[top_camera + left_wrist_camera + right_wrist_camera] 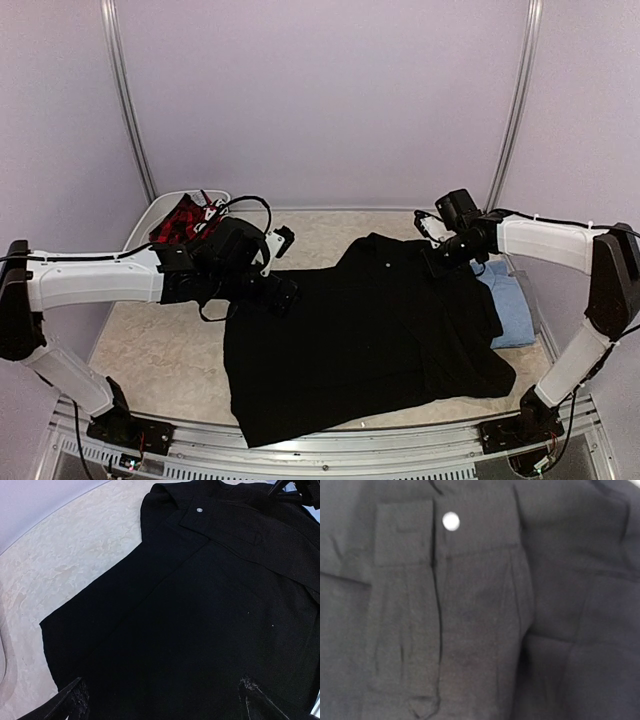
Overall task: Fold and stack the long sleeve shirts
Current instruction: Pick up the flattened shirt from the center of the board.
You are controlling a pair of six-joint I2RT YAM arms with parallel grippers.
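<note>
A black shirt (370, 350) lies spread out across the middle of the bench (160, 350), its hem toward the left and its collar end toward the right. A light blue shirt (512, 310) lies at the right, touching the black one, with its left edge tucked under the black cloth.

The left end effector (284, 268) hangs over the left side of the black shirt with its jaws spread wide and nothing between them. In the left wrist view both fingertips (70, 702) frame the dark cloth, and a small white button (199, 510) shows on a sleeve cuff.

The right end effector (443, 262) is above the far right part of the black shirt with its jaws closed. The right wrist view is filled by black cloth seen from very close, a cuff (402, 535) with a white button beside it. The fingers are lost against the dark fabric, so I cannot tell whether any cloth is pinched.

At the far left corner stands a white bin (150, 215) holding something red and black (183, 222).
</note>
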